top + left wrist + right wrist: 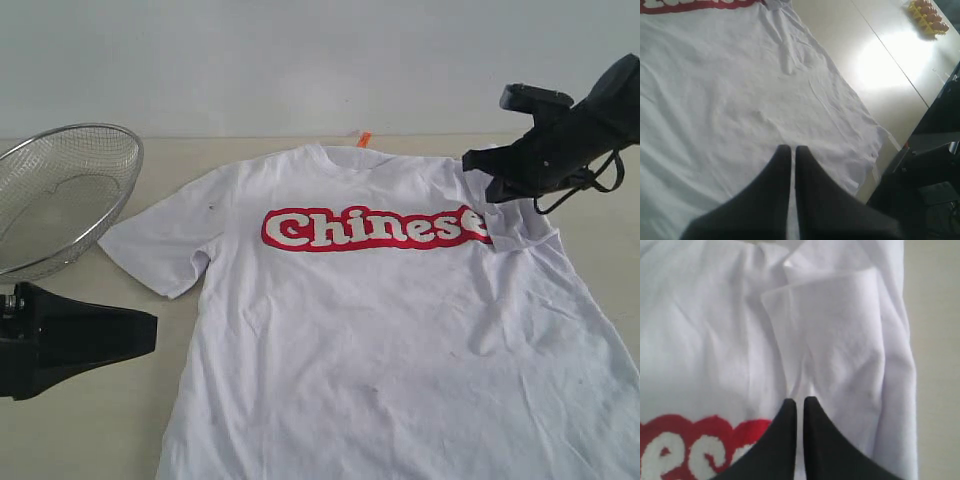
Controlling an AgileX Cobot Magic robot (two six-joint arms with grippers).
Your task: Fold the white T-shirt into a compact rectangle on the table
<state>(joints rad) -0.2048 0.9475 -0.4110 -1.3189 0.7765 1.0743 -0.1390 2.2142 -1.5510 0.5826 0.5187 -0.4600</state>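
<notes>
Pale beige bench (100, 430) carries all items, and a plain white wall (300, 60) closes the scene behind it.

Nearest the camera, the left claw (155, 335) is held well above the bench beside the shirt's left edge. Its fingers are pressed together with nothing between them. In the left wrist view its tips point across the lower body of the garment.

The white T-shirt (380, 340) lies front-up and mostly flat, filling the centre and right of the bench, with light wrinkles. The left sleeve (160, 250) is spread outward. Red "Chinese" lettering (375, 228) runs across the chest.

Beyond the lettering's right end, the right sleeve (520, 235) is folded inward onto the chest. The right claw (800, 401) is closed above this sleeve's cloth. Creases show beyond its tips in the right wrist view.

Farther back, a wire mesh basket (65, 190) sits tilted at the left, apart from the shirt. An orange neck tag (364, 138) shows at the collar, nearest the wall.
</notes>
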